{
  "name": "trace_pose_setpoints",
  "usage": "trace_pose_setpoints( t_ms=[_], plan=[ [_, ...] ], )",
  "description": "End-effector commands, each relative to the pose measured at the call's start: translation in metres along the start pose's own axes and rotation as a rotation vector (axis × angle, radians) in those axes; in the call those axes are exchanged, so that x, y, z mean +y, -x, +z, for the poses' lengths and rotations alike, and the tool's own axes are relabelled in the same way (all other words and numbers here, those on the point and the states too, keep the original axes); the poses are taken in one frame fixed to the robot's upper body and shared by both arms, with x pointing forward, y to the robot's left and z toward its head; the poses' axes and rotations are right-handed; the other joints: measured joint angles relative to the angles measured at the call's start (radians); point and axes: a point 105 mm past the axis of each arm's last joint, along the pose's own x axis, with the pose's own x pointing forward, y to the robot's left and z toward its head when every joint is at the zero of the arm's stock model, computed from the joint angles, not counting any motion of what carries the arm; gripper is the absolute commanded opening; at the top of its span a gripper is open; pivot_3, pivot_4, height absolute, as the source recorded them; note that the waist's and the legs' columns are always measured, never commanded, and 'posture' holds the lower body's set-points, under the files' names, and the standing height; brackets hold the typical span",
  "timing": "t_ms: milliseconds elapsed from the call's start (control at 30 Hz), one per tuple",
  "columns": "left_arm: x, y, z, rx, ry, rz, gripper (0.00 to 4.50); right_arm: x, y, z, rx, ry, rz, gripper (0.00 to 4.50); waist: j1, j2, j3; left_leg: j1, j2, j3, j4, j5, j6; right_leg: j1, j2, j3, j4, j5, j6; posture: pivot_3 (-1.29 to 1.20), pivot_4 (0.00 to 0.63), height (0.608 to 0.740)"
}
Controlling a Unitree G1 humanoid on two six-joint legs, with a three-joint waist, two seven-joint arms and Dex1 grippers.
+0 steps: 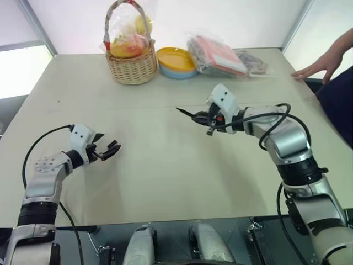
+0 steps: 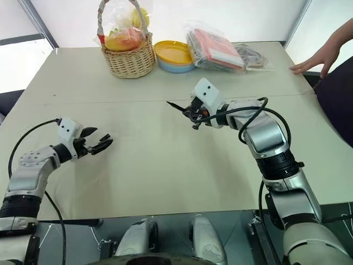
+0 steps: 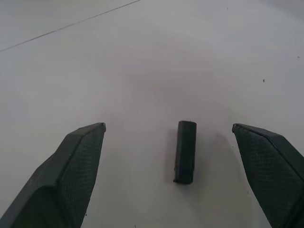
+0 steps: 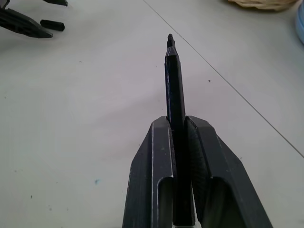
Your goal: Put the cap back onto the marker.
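Note:
The cap, a short black cylinder, lies flat on the pale table. My left gripper is low over the table at the left, open, with one finger on each side of the cap and neither touching it. In the head views the left gripper points toward the table's middle. My right gripper is shut on the marker and holds it above the table's centre. The marker's pointed end sticks out toward the left. The cap also appears far off in the right wrist view, beside a left finger.
A wicker basket of fruit stands at the back, with stacked yellow and blue plates and a plastic bag of items to its right. A person's hand rests on the table's far right edge.

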Motion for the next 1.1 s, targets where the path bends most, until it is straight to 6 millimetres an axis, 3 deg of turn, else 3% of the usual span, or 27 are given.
trace_pose_setpoints(
  t_ms=[33,167,467,567,733,1067,1100],
  plan=[
    [0.001,-0.003,-0.001,-0.006,-0.020,-0.001,3.17,-0.002,0.009,0.014,-0.054,0.026,-0.031,0.00,0.000,0.000,0.000,0.000,0.000,0.000,0.000,0.000,0.000,0.000,0.000,0.000,0.000,0.000,0.000,0.00,0.150,0.740],
    [-0.001,-0.003,-0.005,0.001,-0.020,-0.009,1.17,-0.005,0.011,0.013,-0.052,0.016,-0.050,0.00,-0.001,0.000,0.000,0.000,0.000,0.000,0.000,0.000,0.000,0.000,0.000,0.000,0.001,0.000,0.000,0.00,0.150,0.740],
    [-0.003,-0.001,-0.007,0.002,-0.029,-0.031,1.17,-0.009,0.012,0.009,-0.047,-0.004,-0.080,0.00,-0.001,0.000,0.000,0.001,0.000,0.000,0.000,0.000,0.000,0.000,0.000,0.000,0.001,0.000,0.000,0.00,0.150,0.740],
    [-0.004,-0.001,-0.007,0.013,-0.049,-0.042,2.00,-0.010,0.011,0.009,-0.048,-0.011,-0.084,0.00,-0.001,0.000,0.000,0.001,0.000,0.000,0.000,0.000,0.000,0.000,0.000,0.000,0.001,0.000,0.000,0.00,0.150,0.740],
    [0.001,0.002,-0.010,0.043,-0.081,-0.034,4.45,-0.011,0.010,0.008,-0.049,-0.022,-0.088,0.00,-0.001,0.000,0.000,0.001,0.000,0.000,0.000,0.000,0.000,0.000,0.000,0.000,0.001,0.000,0.000,0.00,0.150,0.740],
    [0.003,0.008,-0.017,0.072,-0.066,-0.043,4.45,-0.009,0.008,0.005,-0.054,-0.039,-0.092,0.00,-0.004,0.000,0.000,0.001,0.000,0.000,0.000,0.000,0.000,0.000,0.001,0.000,0.001,0.000,0.000,0.00,0.150,0.740],
    [0.002,0.009,-0.018,0.075,-0.062,-0.044,4.23,-0.009,0.008,0.005,-0.054,-0.039,-0.092,0.00,-0.004,0.000,0.000,0.001,0.001,0.000,0.000,0.000,0.000,0.000,0.001,0.000,0.001,0.000,0.000,0.00,0.150,0.740]
  ],
)
